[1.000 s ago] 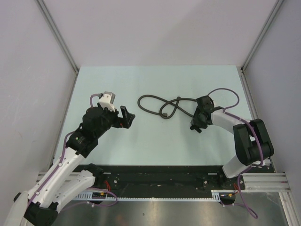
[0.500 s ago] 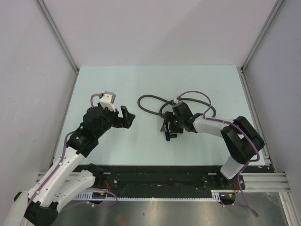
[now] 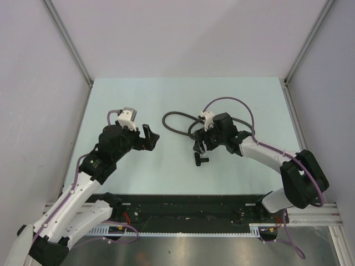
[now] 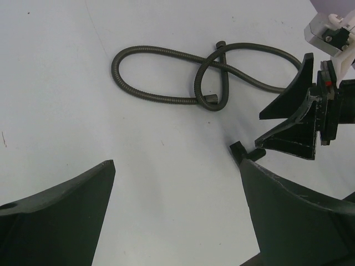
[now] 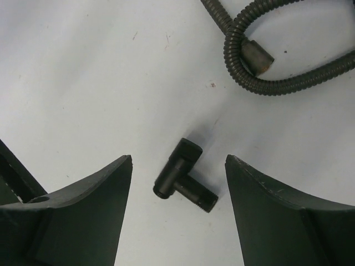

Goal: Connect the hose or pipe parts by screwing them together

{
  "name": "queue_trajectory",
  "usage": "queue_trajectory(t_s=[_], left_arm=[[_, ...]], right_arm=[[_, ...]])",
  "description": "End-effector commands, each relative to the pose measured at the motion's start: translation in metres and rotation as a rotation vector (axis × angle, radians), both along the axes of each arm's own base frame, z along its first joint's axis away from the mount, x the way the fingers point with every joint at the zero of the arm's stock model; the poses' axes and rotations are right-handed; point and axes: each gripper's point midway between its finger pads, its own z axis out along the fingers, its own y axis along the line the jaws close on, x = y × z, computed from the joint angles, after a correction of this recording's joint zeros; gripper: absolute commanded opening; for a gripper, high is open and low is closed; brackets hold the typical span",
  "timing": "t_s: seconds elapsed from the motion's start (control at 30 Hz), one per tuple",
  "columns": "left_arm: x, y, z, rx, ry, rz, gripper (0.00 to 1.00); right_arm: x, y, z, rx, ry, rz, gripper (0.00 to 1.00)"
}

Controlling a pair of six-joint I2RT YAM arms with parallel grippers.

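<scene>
While its jaws stand spread, the right gripper (image 5: 178, 159) hangs over a small black T-shaped fitting (image 5: 182, 176) that lies loose on the table (image 3: 111, 94), touching neither finger. Just beyond, the dark ribbed hose (image 5: 228, 52) lies looped over itself. Well to the left, the left gripper (image 4: 177, 166) hovers wide apart, holding nothing.

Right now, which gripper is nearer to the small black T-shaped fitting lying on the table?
Right. The right gripper hovers directly over the T-shaped fitting, with an open finger on either side, not touching it. The left gripper, also open, is well off to the fitting's left.
</scene>
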Motion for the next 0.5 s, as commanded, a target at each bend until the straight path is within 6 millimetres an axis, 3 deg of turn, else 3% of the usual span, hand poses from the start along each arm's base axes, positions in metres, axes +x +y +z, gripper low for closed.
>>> queue_trajectory(t_s=[0.0,0.23,0.47], left_arm=[[-0.001,0.000,0.012,-0.028,-0.030,-0.002,1.00],[-0.003,-0.004,0.014,-0.042,-0.026,-0.025,1.00],[-0.006,-0.005,0.018,-0.056,-0.035,-0.037,1.00]], right_arm=[[-0.003,-0.006,0.001,-0.043,-0.104,0.221,0.72],[-0.017,-0.025,-0.016,-0.256,-0.271,0.459,0.69],[-0.030,-0.015,-0.019,-0.175,-0.423,0.561,0.66]])
